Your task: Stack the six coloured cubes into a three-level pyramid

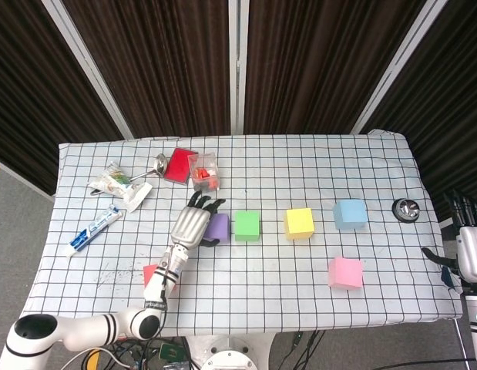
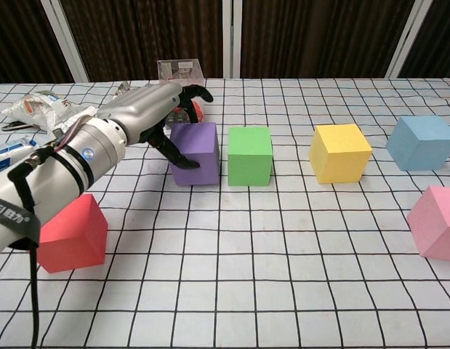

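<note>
My left hand (image 1: 196,223) (image 2: 148,109) grips the purple cube (image 1: 219,226) (image 2: 198,153), thumb on its front face and fingers behind it. The cube sits level with the table, a narrow gap left of the green cube (image 1: 246,225) (image 2: 250,155). The yellow cube (image 1: 299,223) (image 2: 340,152) and the blue cube (image 1: 350,213) (image 2: 423,142) continue the row to the right. In front of the blue one lies the pink cube (image 1: 345,273) (image 2: 436,222). The red cube (image 1: 152,274) (image 2: 68,234) is near the front left, partly hidden by my left arm. My right hand (image 1: 471,250) hangs off the table's right edge, holding nothing.
Behind my left hand stand a clear plastic box (image 1: 203,171) (image 2: 177,69) with red pieces, a red packet (image 1: 179,164) and a spoon (image 1: 157,163). A snack bag (image 1: 115,183) (image 2: 32,107) and a toothpaste tube (image 1: 94,230) lie at the left. A small metal dish (image 1: 406,209) sits at the right edge.
</note>
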You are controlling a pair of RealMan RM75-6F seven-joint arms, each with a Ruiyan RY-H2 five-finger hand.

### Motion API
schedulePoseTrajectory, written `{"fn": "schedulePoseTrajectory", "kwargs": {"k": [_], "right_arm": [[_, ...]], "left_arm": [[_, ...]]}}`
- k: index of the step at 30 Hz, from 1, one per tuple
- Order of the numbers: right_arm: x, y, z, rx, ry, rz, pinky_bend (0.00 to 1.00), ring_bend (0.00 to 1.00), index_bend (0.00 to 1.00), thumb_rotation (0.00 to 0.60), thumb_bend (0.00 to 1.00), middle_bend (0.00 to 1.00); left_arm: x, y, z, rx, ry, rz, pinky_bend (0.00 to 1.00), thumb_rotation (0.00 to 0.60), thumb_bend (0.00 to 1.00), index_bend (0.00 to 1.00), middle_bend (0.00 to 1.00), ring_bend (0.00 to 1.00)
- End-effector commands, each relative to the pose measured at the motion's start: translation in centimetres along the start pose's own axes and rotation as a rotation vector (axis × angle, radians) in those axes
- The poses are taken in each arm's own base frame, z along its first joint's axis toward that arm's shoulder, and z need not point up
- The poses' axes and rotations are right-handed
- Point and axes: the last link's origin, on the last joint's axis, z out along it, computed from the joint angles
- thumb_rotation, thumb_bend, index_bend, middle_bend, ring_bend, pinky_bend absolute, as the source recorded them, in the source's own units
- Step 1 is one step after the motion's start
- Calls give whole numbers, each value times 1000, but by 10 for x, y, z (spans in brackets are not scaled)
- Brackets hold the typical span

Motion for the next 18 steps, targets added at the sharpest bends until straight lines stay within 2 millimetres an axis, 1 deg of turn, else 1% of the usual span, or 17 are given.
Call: {"fn": "schedulePoseTrajectory", "kwargs": {"k": [1, 18], "right_arm": [[-1, 1, 0, -3, -6, -5, 0, 0, 0, 600, 14, 0], [-6, 1, 1, -13, -26, -9, 0, 0, 0, 600, 35, 0]], "left_arm": [[-2, 2, 1, -4, 1, 0, 62, 600, 154, 166, 490, 154], [-10, 4, 11, 1, 7, -4, 63, 600, 156, 171, 494, 164]]}}
